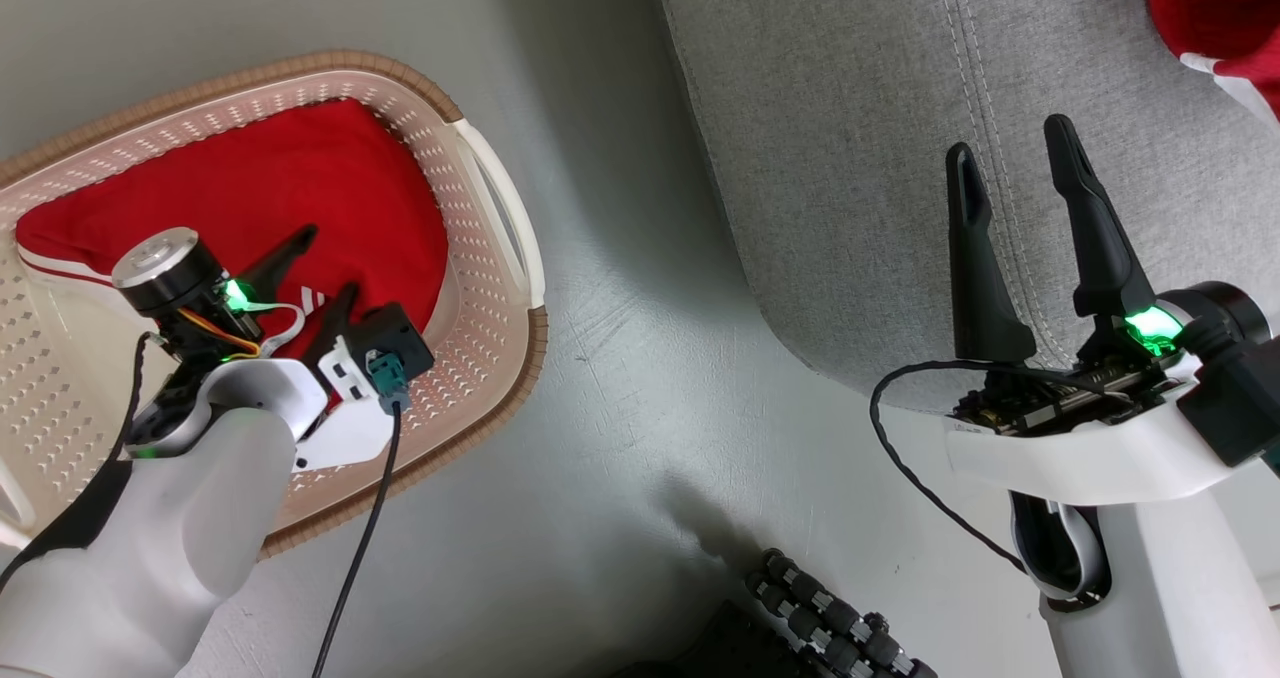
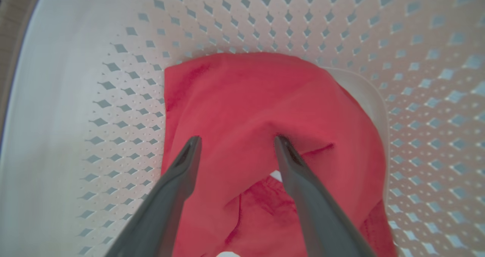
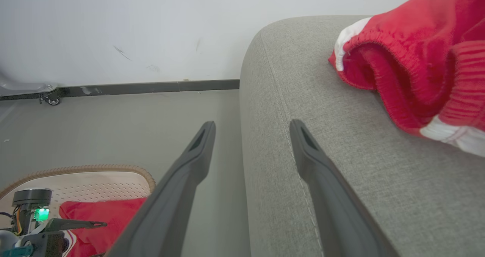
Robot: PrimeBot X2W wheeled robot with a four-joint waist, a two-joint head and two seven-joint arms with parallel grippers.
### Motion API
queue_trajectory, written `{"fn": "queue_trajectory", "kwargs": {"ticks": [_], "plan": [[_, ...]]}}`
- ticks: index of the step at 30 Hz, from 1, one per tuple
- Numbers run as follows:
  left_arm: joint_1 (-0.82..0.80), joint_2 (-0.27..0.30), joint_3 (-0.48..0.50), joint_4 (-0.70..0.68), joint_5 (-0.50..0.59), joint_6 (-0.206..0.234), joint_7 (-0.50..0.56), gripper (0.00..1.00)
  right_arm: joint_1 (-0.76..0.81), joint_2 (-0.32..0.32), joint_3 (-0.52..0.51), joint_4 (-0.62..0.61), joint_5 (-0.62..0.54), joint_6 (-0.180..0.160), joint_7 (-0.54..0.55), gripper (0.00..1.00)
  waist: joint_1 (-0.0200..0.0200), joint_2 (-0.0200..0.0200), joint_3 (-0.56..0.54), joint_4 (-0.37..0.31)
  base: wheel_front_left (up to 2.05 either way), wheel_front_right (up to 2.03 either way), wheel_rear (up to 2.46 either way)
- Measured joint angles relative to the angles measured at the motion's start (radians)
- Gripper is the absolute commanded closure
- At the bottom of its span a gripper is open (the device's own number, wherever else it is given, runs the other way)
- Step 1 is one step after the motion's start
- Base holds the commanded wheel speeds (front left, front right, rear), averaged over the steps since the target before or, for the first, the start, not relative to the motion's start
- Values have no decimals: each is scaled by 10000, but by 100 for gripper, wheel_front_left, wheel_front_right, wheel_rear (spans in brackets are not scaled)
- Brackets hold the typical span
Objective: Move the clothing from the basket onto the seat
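Cream perforated plastic laundry basket with brown rim [image 1: 340, 61], on the floor left of the large grey woven upholstered seat [image 1: 850, 158]. Contents: one bright red shirt-like garment [image 1: 300, 178]. A second red garment with elastic waistband [image 3: 416, 60] lies on the seat. Left gripper [image 2: 238, 139]: fingers spread, tips dimpling the red cloth, nothing pinched yet. Right gripper [image 1: 1010, 143]: fingers apart, empty, over the seat's edge. Risk: a shallow pinch may slip, and trailing fabric may drag the light basket. The left wrist view shows the tip contact; the right wrist view shows the waistband and white trim.
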Motion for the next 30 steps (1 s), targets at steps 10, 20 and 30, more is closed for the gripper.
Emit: {"fn": "queue_trajectory", "kwargs": {"ticks": [10,20,30], "plan": [[-271,-153,-130,754,307,117,449,0,-84,4,50,228,69,0,-77,0,0,0,-57,-33,0,0,0],[-397,-629,-222,1325,305,115,788,71,-81,10,-31,290,65,0,-88,0,0,0,-157,1,0,0,0],[-564,-947,-113,1636,142,288,779,100,-41,13,-236,272,-23,0,-90,0,1,0,-189,117,0,0,0]]}}
